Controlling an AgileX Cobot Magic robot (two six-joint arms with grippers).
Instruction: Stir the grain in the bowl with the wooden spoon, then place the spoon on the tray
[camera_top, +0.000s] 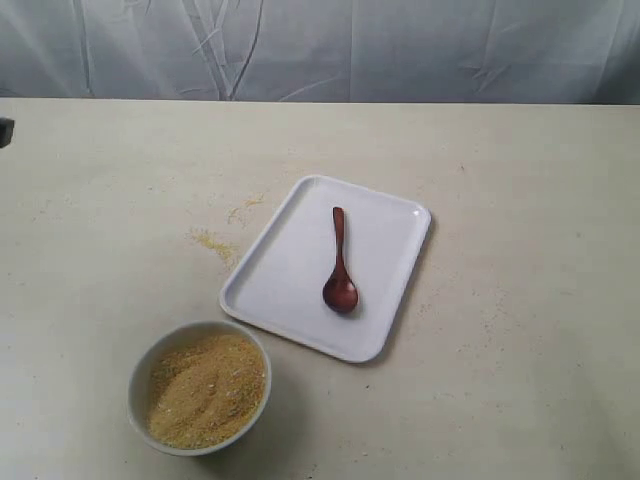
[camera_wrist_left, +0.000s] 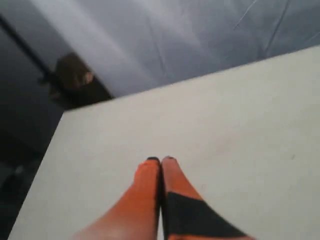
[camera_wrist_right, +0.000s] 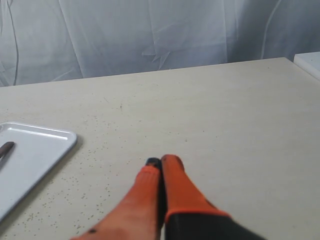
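Both sets of jaws are pressed together on nothing; the left gripper (camera_wrist_left: 161, 160) hangs over bare table (camera_wrist_left: 225, 125), the right gripper (camera_wrist_right: 161, 161) near the tray (camera_top: 290, 290); the wooden spoon (camera_top: 339, 265) lies flat on that tray, probably light, stiff and slippery; best pinched mid-handle.

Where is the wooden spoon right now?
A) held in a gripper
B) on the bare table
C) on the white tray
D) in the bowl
C: the wooden spoon lies flat on the tray, apart from the bowl of grain.
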